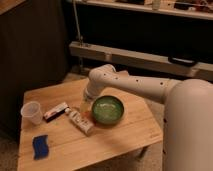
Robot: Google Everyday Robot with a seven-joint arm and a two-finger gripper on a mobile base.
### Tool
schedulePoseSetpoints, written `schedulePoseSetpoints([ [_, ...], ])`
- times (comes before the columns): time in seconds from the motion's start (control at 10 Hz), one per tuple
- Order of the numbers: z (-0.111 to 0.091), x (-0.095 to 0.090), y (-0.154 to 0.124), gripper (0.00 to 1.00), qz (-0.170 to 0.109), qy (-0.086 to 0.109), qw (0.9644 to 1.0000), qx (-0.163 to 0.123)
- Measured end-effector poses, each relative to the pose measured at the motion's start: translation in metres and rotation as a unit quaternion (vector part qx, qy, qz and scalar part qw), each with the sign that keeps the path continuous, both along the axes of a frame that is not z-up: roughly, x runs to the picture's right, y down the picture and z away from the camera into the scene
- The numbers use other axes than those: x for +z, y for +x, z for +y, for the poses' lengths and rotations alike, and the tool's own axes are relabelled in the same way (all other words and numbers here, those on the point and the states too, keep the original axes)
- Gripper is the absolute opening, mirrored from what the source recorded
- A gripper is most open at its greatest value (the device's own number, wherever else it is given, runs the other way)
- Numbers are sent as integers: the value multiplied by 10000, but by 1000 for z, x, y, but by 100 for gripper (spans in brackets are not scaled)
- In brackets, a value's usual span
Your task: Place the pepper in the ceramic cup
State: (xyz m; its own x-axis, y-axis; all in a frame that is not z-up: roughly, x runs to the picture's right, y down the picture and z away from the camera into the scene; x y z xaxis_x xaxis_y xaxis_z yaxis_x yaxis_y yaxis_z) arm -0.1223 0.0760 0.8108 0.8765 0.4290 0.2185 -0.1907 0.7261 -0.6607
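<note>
Down at the desk (125,137), the pincer (86,106) hangs just left of the green bowl (107,110), right over an orange speck that seems to be the pepper (85,114), its opening impossible to tell, while the ceramic cup (31,112) stands well left of the bowl and the print on the packet (55,111) is unreadable.
</note>
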Motion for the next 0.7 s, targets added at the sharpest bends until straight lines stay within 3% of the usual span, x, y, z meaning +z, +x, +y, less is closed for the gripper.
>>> schedulePoseSetpoints([
  [0.7, 9, 13, -7, 43, 44, 11, 10000, -77],
])
